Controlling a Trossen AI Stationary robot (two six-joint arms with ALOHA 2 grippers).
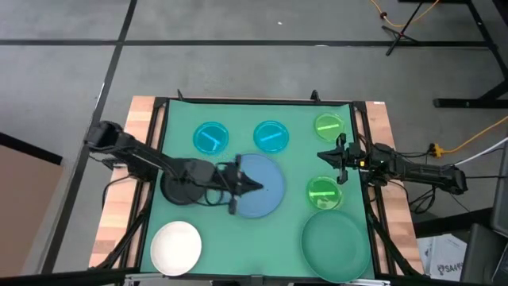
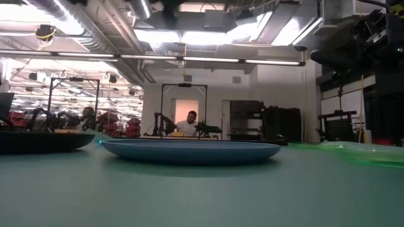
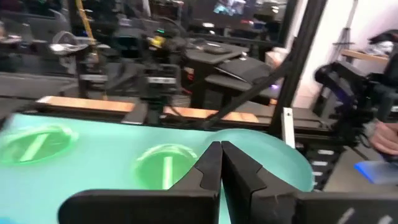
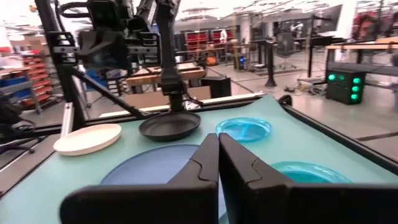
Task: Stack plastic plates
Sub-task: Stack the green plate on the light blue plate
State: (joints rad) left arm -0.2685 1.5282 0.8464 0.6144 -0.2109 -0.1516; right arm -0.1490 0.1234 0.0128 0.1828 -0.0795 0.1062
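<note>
The large blue plate (image 1: 266,195) lies flat mid-table, also in the low view (image 2: 189,150) and right wrist view (image 4: 146,168). My left gripper (image 1: 255,187) (image 3: 221,149) is shut and hovers over it; its arm crosses the black plate (image 1: 176,189). My right gripper (image 1: 321,156) (image 4: 217,140) is shut, raised between the two small green plates (image 1: 329,125) (image 1: 324,192). Two cyan plates (image 1: 210,137) (image 1: 271,136) lie toward the far edge. The white plate (image 1: 176,245) and dark green plate (image 1: 336,237) sit at the near edge.
A dark frame rail (image 1: 361,143) borders the green mat, with wooden strips (image 1: 135,143) outside it. Cables run along the right arm (image 1: 421,171). A person sits at a bench far behind the table (image 2: 188,123). Bare mat lies between the white and dark green plates (image 1: 254,246).
</note>
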